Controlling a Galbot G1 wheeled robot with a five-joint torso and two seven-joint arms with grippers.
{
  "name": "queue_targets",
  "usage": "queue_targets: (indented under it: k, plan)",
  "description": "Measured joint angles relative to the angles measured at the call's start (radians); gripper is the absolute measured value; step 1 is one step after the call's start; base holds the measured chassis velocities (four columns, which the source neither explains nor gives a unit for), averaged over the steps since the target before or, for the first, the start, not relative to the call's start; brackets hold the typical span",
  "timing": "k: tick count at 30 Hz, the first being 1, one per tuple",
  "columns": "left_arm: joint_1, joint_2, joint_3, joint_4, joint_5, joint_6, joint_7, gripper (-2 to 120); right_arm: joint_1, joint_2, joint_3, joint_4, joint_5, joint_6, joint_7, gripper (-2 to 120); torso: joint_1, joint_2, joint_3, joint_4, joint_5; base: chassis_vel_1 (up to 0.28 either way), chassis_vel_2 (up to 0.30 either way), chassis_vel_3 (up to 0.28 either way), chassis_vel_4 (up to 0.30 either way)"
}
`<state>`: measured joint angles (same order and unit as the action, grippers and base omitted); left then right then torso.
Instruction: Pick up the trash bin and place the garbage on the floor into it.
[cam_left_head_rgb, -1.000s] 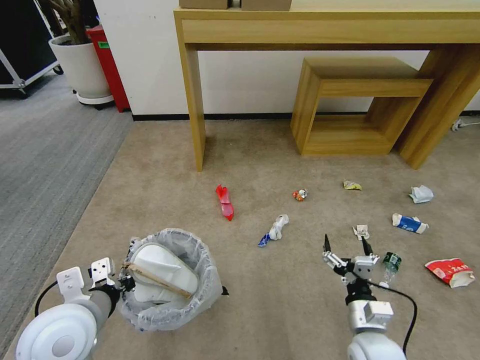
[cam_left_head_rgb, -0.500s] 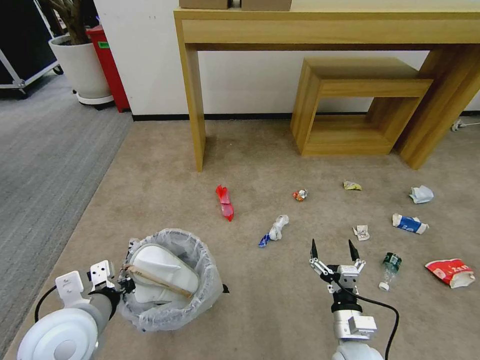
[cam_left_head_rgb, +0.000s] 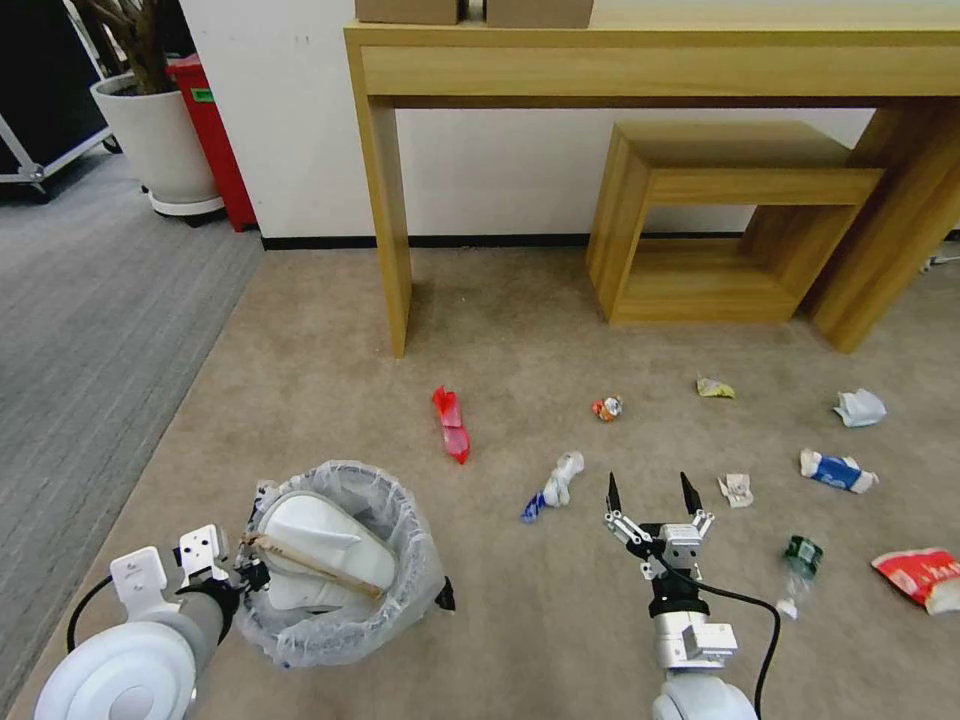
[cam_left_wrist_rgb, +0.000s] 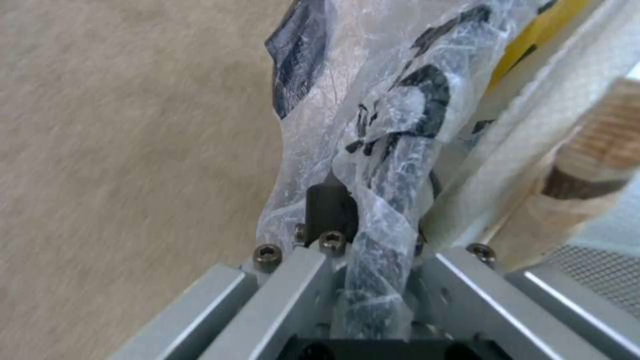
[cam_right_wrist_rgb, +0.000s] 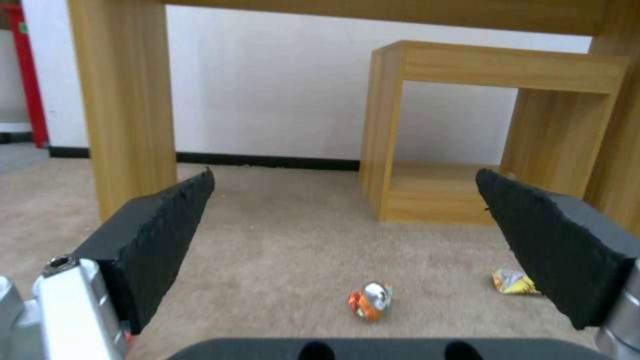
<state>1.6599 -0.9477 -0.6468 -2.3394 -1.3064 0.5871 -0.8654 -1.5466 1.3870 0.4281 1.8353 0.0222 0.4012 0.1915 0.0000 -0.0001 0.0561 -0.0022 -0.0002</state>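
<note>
The trash bin (cam_left_head_rgb: 400, 585), lined with a crinkled clear bag, holds a white slipper (cam_left_head_rgb: 320, 540) and a wooden stick (cam_left_head_rgb: 315, 565). My left gripper (cam_left_head_rgb: 245, 575) is shut on its left rim; the left wrist view shows the bag-covered rim (cam_left_wrist_rgb: 400, 165) pinched in that gripper (cam_left_wrist_rgb: 373, 220). My right gripper (cam_left_head_rgb: 650, 493) hangs open over the beige floor (cam_left_head_rgb: 320, 380), between a blue-white twisted wrapper (cam_left_head_rgb: 552, 485) and a small paper scrap (cam_left_head_rgb: 737, 489). Its fingers (cam_right_wrist_rgb: 160, 235) frame an orange wrapper (cam_right_wrist_rgb: 370, 300) and a yellow wrapper (cam_right_wrist_rgb: 512, 282).
More garbage lies around: a red wrapper (cam_left_head_rgb: 450, 425), crumpled white paper (cam_left_head_rgb: 860, 407), a blue-white carton (cam_left_head_rgb: 838, 471), a green-label bottle (cam_left_head_rgb: 800, 565), a red packet (cam_left_head_rgb: 925, 575). A wooden table leg (cam_left_head_rgb: 390, 200) and a low shelf (cam_left_head_rgb: 720, 220) stand ahead.
The camera has shifted a little. My right gripper has drawn left, away from the bottle, and stays open. The left gripper keeps its hold on the bin rim.
</note>
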Motion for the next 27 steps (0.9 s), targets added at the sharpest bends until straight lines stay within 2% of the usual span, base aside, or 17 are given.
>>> queue_targets:
  k: [2, 5, 8, 10, 27]
  plan:
    - [0.0, 0.0, 0.001, 0.001, 0.0, 0.0, 0.001, 0, 0.002, 0.0, 0.0, -0.003, -0.002, 0.002, 0.0, 100, 0.0, 0.0, 0.0, -0.0003, -0.0007, -0.264, 0.221, 0.237, -0.245]
    - [0.001, 0.001, 0.001, 0.002, 0.001, 0.0, 0.001, 0, 0.01, 0.0, -0.001, -0.011, -0.006, 0.013, -0.001, 100, 0.0, 0.0, 0.0, 0.0002, 0.0008, -0.265, 0.252, 0.239, -0.27]
    - [0.003, 0.002, 0.001, 0.003, 0.002, 0.0, 0.001, 0, 0.02, 0.001, 0.0, -0.017, -0.004, 0.027, -0.006, 100, 0.0, 0.0, 0.0, 0.0, -0.0007, -0.184, 0.235, 0.153, -0.172]
    - [0.005, 0.003, 0.001, 0.003, 0.001, 0.0, 0.001, 0, 0.024, 0.002, 0.001, -0.018, -0.008, 0.028, -0.007, 100, 0.0, 0.0, 0.0, -0.0001, 0.0005, -0.136, 0.108, 0.087, -0.117]
    - [0.02, 0.01, 0.013, 0.0, 0.012, 0.0, -0.004, 0, 0.019, 0.003, -0.012, -0.003, -0.007, 0.038, -0.03, 100, 0.0, 0.0, 0.0, 0.0001, -0.0001, 0.009, -0.006, -0.006, 0.017]
